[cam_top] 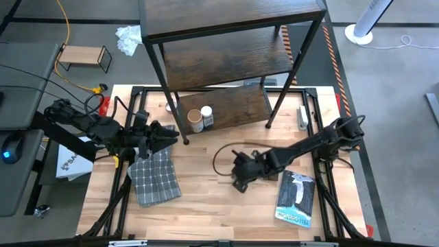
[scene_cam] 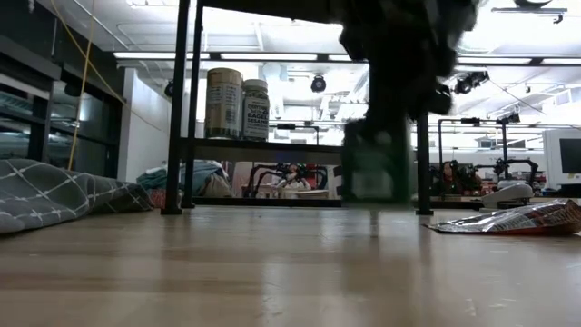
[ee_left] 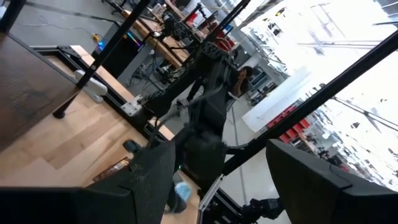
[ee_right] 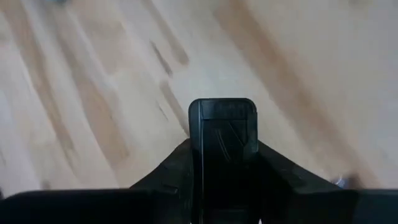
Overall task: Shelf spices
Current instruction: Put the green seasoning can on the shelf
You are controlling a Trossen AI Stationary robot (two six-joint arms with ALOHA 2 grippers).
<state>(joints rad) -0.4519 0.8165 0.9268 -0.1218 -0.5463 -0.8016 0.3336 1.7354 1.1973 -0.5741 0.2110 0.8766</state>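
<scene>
The biggest thing is the shelf (cam_top: pixel 233 41), with dark wood boards and a thin black frame, standing at the far side of the light wood table (cam_top: pixel 206 199). On its bottom board stand 2 spices side by side: a wider tan canister (cam_top: pixel 195 120) and a white-capped jar (cam_top: pixel 206 116). So 2 jars look put away already.

Next in size is a grey checked cloth (cam_top: pixel 154 178) lying on the table near the left arm. A blue-and-white book (cam_top: pixel 296 197) lies flat near the right arm. A small light-wood stand (cam_top: pixel 84 56) sits off the table, far from the work.

The left gripper (cam_top: pixel 164 136) hangs over the table just beside the cloth, near the shelf's front leg. Its fingers are spread apart and hold nothing.

The right gripper (cam_top: pixel 240 180) is low over the middle of the table. In the right wrist view a dark block-shaped thing (ee_right: pixel 222 134) sits between its fingers, and the fingers seem to pinch it. From the level view something dark hangs there too, but it is too blurry to name. It may be the next spice.

I think the job is only partly done. The top 2 boards look bare, as far as I can see.
</scene>
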